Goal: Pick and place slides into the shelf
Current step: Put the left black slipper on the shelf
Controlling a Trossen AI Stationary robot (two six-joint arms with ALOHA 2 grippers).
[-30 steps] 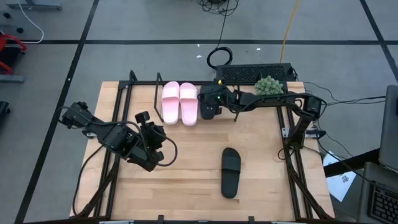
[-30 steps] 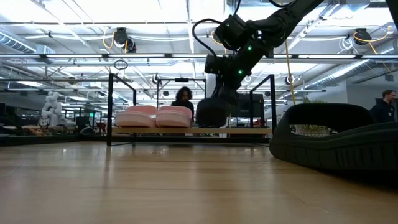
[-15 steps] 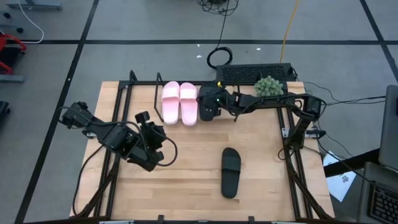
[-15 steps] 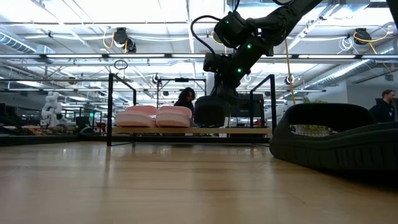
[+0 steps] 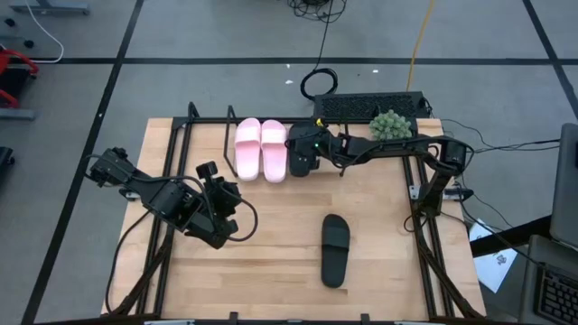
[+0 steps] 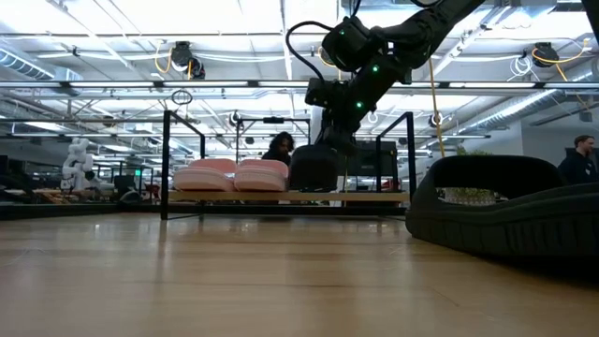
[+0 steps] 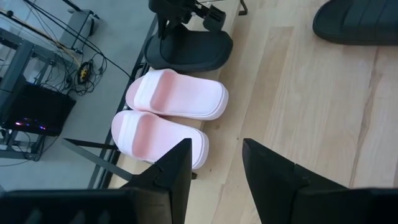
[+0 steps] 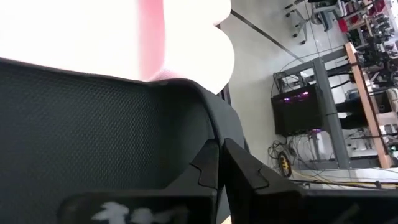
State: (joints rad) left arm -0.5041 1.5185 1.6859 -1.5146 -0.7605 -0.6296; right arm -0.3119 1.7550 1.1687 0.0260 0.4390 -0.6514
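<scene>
Two pale pink slides (image 5: 260, 149) lie side by side on the shelf (image 5: 227, 143), soles on its wooden board (image 6: 281, 197). A black slide (image 5: 301, 158) stands right beside them, under my right gripper (image 5: 312, 144), which is shut on it. In the left wrist view this slide (image 7: 189, 53) sits next to the pink pair (image 7: 168, 115). The second black slide (image 5: 335, 250) lies flat on the tabletop, near the right side; it looms close in the low view (image 6: 505, 211). My left gripper (image 7: 214, 174) waits open over the table's left half (image 5: 221, 212). My right gripper holds the black slide at its upper side, near the strap (image 7: 180, 37), pinched between the two fingers (image 8: 208, 165). The fingers come from above, slanting in from the table's right. The slide stays level, its sole at the shelf board (image 6: 314, 190); whether it rests there I cannot tell.
A green plant-like ball (image 5: 388, 122) and a black box (image 5: 370, 106) sit at the table's far edge behind the shelf. Black frame rails (image 5: 424, 226) run along the table's sides. People (image 6: 278, 150) show in the room beyond. Bare wood lies between the arms.
My right gripper has held the black slide almost still beside the pink pair, keeping it level and shut on it. The left arm has kept still.
</scene>
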